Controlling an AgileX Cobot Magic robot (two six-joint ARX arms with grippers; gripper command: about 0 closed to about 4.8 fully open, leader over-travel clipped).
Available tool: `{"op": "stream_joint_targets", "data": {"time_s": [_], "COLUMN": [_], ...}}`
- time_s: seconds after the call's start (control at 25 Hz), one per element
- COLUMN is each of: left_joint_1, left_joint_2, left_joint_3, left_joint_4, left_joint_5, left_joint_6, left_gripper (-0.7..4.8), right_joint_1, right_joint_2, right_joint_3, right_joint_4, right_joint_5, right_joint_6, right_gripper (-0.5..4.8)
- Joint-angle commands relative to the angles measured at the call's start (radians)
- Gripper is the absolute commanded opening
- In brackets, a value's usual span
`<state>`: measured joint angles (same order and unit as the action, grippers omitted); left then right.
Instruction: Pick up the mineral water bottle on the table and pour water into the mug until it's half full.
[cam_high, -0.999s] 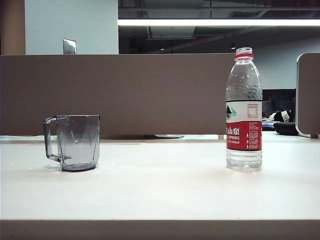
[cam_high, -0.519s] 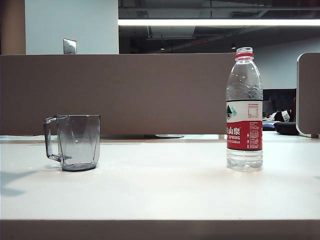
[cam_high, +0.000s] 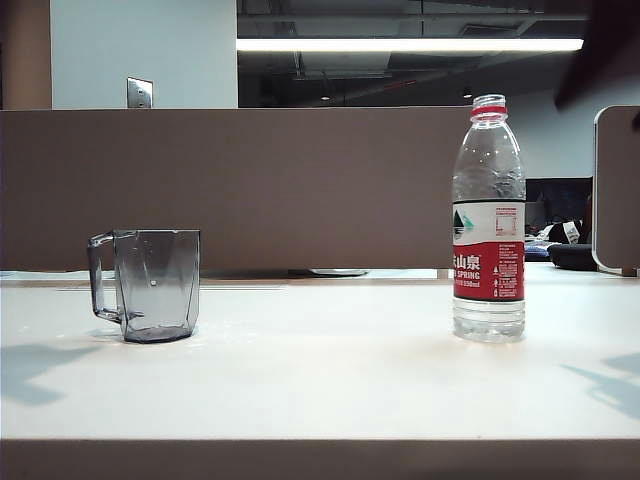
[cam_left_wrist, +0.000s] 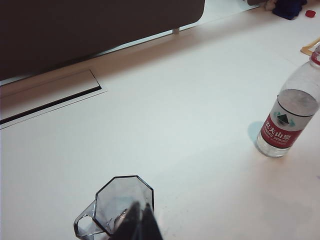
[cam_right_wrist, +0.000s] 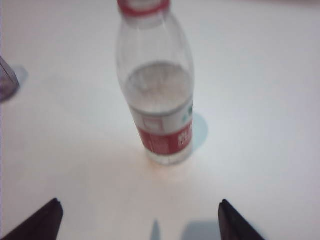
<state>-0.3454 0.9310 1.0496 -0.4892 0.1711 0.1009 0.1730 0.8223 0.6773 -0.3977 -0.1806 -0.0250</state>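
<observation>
right end effector (cam_right_wrist: 137, 220) spread wide before bottle (cam_right_wrist: 156, 85); left end effector (cam_left_wrist: 137, 225) seemingly closed.

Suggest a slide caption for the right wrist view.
Open right gripper lines up with the upright mineral water bottle on the white table.

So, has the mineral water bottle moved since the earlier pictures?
No. The mineral water bottle stands at the same spot against the brown partition behind it.

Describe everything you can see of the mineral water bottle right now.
The mineral water bottle is clear ribbed plastic with a red neck ring, no cap visible, and a white-and-red label with Chinese characters. It stands upright on the white table, far right of the mug, partly filled. Nothing touches it; the right gripper hovers open short of it.
</observation>
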Motion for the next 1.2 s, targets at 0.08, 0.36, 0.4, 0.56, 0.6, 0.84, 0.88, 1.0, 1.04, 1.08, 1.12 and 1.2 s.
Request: {"op": "stream_joint_targets", "data": {"time_s": [0.08,0.36,0.4,0.56,0.6,0.84,0.88,1.0,1.04,1.08,1.12,1.2], "left_joint_1": [0.002,0.002,0.002,0.002,0.002,0.002,0.002,0.002,0.002,0.002,0.002,0.002], "left_joint_2": [-0.001,-0.001,-0.001,-0.001,-0.001,-0.001,-0.001,-0.001,-0.001,-0.002,-0.001,-0.001], "left_joint_3": [0.005,0.005,0.005,0.005,0.005,0.006,0.005,0.005,0.006,0.006,0.005,0.005], "left_joint_4": [0.039,0.042,0.042,0.042,0.042,0.041,0.041,0.041,0.041,0.041,0.041,0.041], "left_joint_5": [-0.003,-0.062,-0.063,-0.063,-0.063,-0.066,-0.066,-0.066,-0.066,-0.066,-0.066,-0.067], "left_joint_6": [0.004,0.004,0.004,0.004,0.004,0.004,0.004,0.004,0.004,0.004,0.004,0.004], "left_gripper": [-0.05,-0.05,-0.05,-0.05,-0.05,-0.05,-0.05,-0.05,-0.05,-0.05,-0.05,-0.05], "right_joint_1": [0.0,0.0,0.0,0.005,0.006,0.006,0.007,0.011,0.012,0.012,0.012,0.012], "right_joint_2": [0.087,0.294,0.358,0.497,0.533,0.673,0.699,0.729,0.737,0.741,0.746,0.759], "right_joint_3": [-0.129,-0.264,-0.263,-0.262,-0.261,-0.261,-0.261,-0.254,-0.25,-0.247,-0.242,-0.224], "right_joint_4": [0.26,0.721,0.779,0.932,0.969,1.155,1.197,1.251,1.269,1.278,1.282,1.284], "right_joint_5": [-0.002,-0.034,-0.048,-0.065,-0.066,-0.095,-0.1,-0.108,-0.109,-0.11,-0.11,-0.106], "right_joint_6": [-0.002,-0.002,-0.002,-0.002,-0.002,0.033,0.057,0.073,0.077,0.077,0.077,0.077], "right_gripper": [4.79,4.79,4.79,4.79,4.79,4.79,4.79,4.79,4.79,4.79,4.79,4.79]}}
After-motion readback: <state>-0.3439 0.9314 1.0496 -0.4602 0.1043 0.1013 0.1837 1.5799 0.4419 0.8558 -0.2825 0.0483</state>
